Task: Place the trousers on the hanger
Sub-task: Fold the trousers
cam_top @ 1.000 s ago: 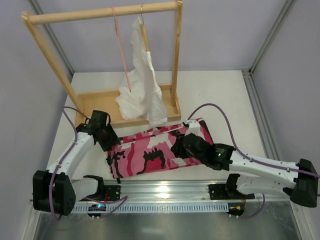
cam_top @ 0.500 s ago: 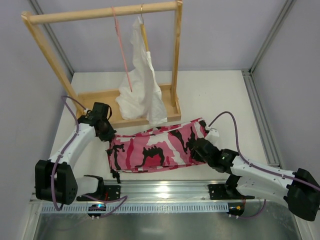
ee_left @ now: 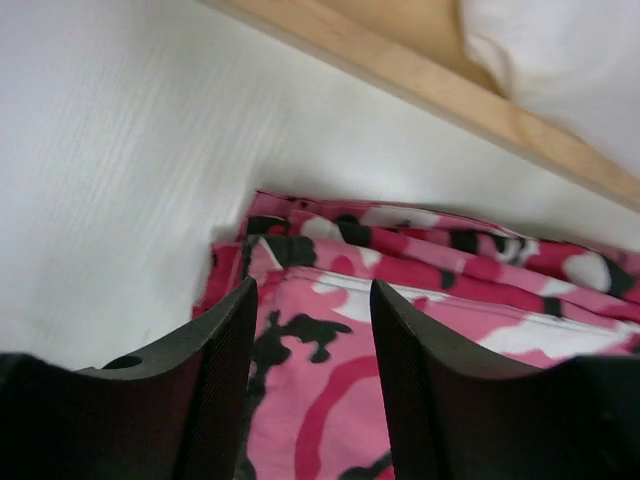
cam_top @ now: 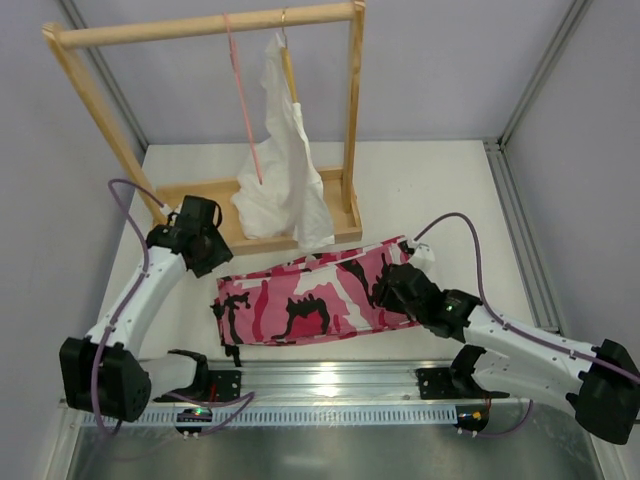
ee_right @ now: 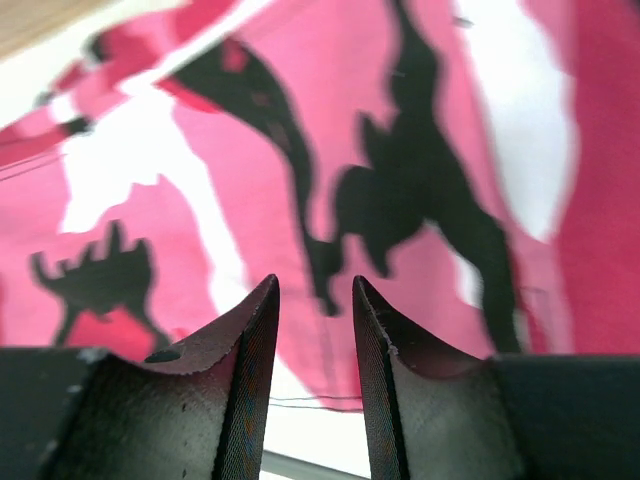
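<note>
Trousers (cam_top: 300, 300) folded flat at lower centre, long axis left-right, on white table (cam_top: 430, 190). Hanger (cam_top: 244, 110) hangs from wooden rack (cam_top: 200, 25), upper left. Left gripper (ee_left: 312, 290) open at left end. Right gripper (ee_right: 315, 285) narrowly parted, empty, at right end.

A plain white cloth garment (cam_top: 285, 170) hangs from a tan wooden hanger (cam_top: 289, 70) on a light wooden rack (cam_top: 200, 28). The rack stands on a white table (cam_top: 430, 190).

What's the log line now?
trousers flat on table | left hand open over left end | right hand open over right end | pink hanger bare on rail
</note>
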